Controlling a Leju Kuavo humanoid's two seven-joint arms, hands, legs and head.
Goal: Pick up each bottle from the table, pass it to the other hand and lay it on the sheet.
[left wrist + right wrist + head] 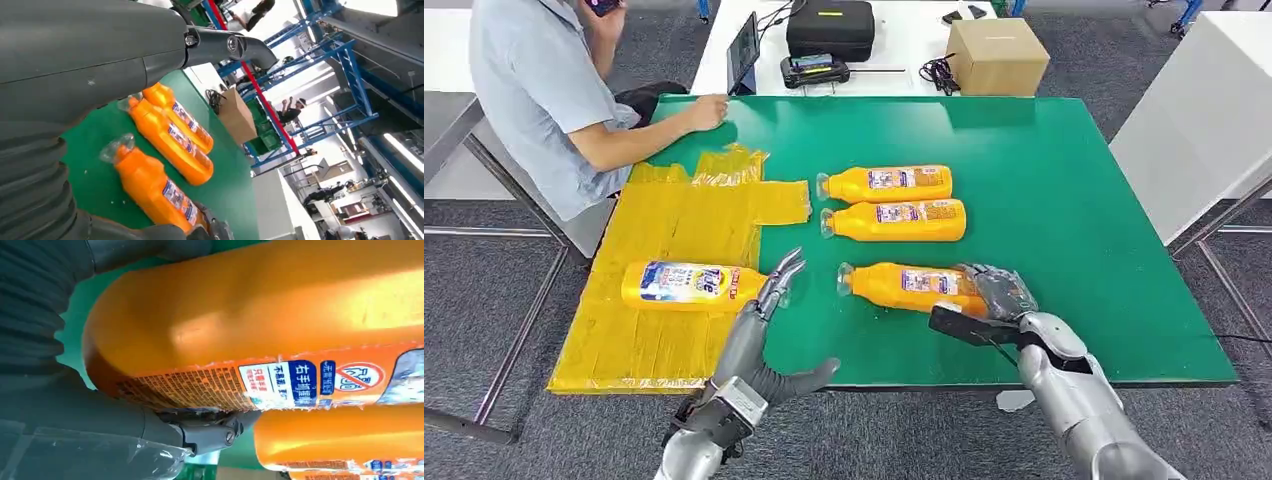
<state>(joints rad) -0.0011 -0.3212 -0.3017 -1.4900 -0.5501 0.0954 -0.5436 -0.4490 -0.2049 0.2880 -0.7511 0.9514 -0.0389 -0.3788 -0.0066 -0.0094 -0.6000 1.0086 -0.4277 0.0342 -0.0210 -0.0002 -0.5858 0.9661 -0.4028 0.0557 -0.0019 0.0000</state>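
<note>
While the green table filled the middle of the head view, four orange bottles were seen lying on their sides across it. One bottle was laid on the yellow sheet at the left of the frame, its cap just beside the fingertips of the left hand; that hand was held released, fingers apart and nothing in it, at the sheet's right edge. Two more bottles, the far bottle and the middle bottle, were lined up close together in the centre of the frame, caps pointing left. Lower down, the nearest bottle was grasped at its base end by the right hand, and in the right wrist view its orange body was seen pressed against the grey thumb. Whether that bottle was lifted off the table could not be told. At the upper left a seated person was seen with one hand resting on the table, and a cardboard box was placed on the white table beyond.
</note>
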